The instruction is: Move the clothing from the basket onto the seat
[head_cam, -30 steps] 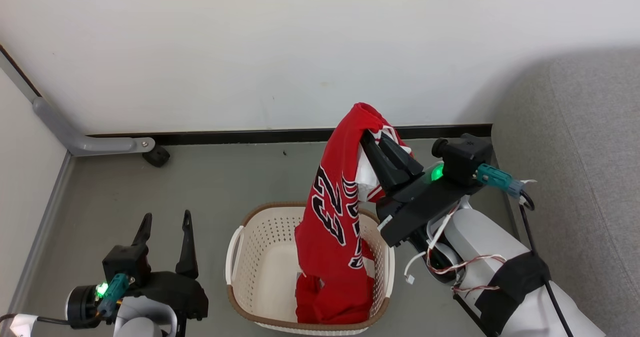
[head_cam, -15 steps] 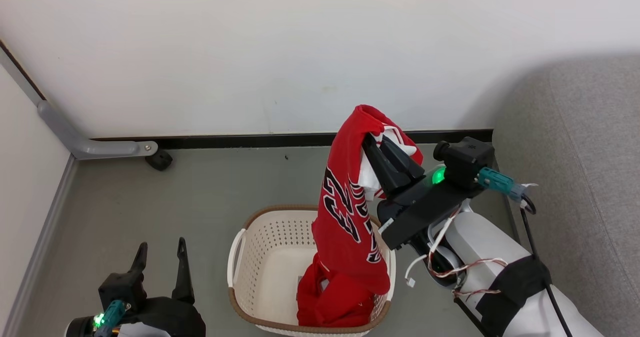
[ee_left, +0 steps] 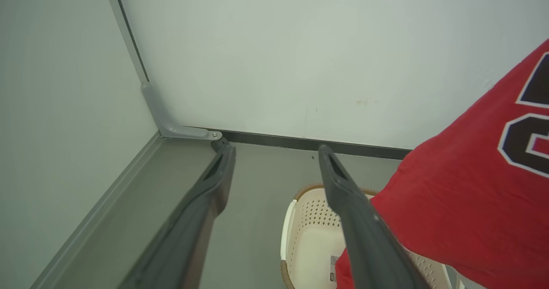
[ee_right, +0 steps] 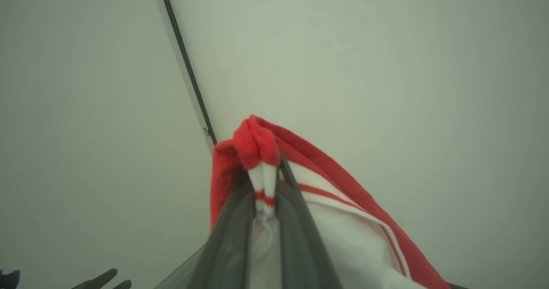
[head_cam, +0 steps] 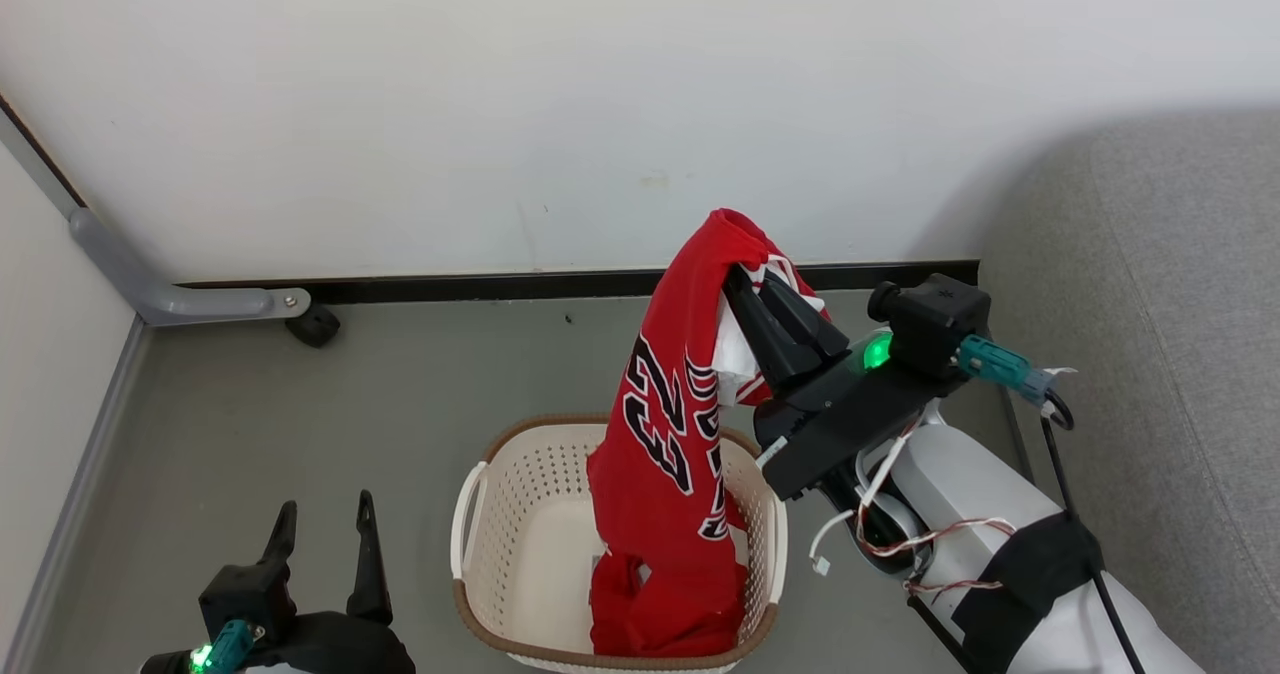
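Right now the right claw (head_cam: pixel 745 279) is clamped on a bunched fold of the red jersey (head_cam: pixel 660 454), and in the right wrist view its two dark fingers (ee_right: pixel 231 233) stand close together with red cloth and white trim squeezed between them (ee_right: pixel 263 173). From that pinch the jersey (ee_right: pixel 253 141) hangs straight down below the claw, with the black-and-white "23" turned toward the left claw's side. Its lower end reaches into the white basket (head_cam: pixel 520 514), which sits on the grey floor (head_cam: pixel 400 394) beneath the right claw's fingertips. A crumpled red heap (head_cam: pixel 660 624) lies in the basket's near corner under the hanging cloth; it may be the shorts or only the jersey's hem, and the folds make it hard to say. The grey sofa (head_cam: pixel 1180 304) stands behind the right claw's wrist, apart from the jersey and with no clothing on the part that shows. The left claw (head_cam: pixel 327 504) hovers low with its fingers spread and nothing between them. In its own wrist view (ee_left: pixel 276 152) the basket (ee_left: pixel 309 220) and the jersey (ee_left: pixel 463 194) lie ahead of its fingertips, off toward the right claw.
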